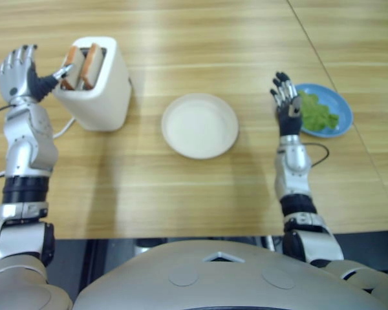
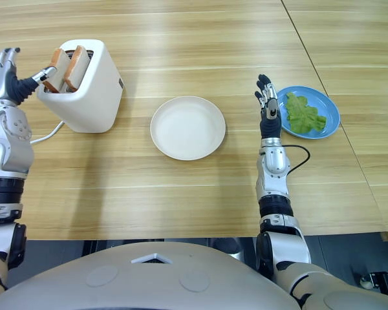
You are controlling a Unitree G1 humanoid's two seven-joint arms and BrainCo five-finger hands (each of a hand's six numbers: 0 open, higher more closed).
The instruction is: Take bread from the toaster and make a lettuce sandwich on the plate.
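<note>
You are looking down on one light wooden table (image 1: pixel 181 194), its planks running left to right with a seam crossing at the far right.

Take the one round white plate (image 1: pixel 200 126) at the middle as the centre of your clock. It is bare.

At about 10 o'clock from it stands one white box-shaped toaster (image 1: pixel 107 90), well apart from the plate. Two slices of browned bread (image 2: pixel 77 61) stand upright in its top slots, side by side, their upper halves sticking out. One white cord (image 1: pixel 63 129) trails from the toaster towards 8 o'clock.

At about 3 o'clock lies one round blue plate (image 1: pixel 339 103), holding green lettuce (image 1: pixel 318 113) in a small heap; you cannot count the leaves.

Your left hand (image 1: pixel 18 74) hangs at 9 o'clock of the toaster, at the level of its top. Its fingers are spread and point away from you, closed around nothing, while one dark digit reaches across and its tip touches the left slice.

Your right hand (image 1: pixel 287 103) stands upright between the two plates, just beside the blue plate's 9 o'clock edge. Its fingers are straight and released, holding nothing. One thin black cable (image 2: pixel 297 158) loops beside that wrist.
</note>
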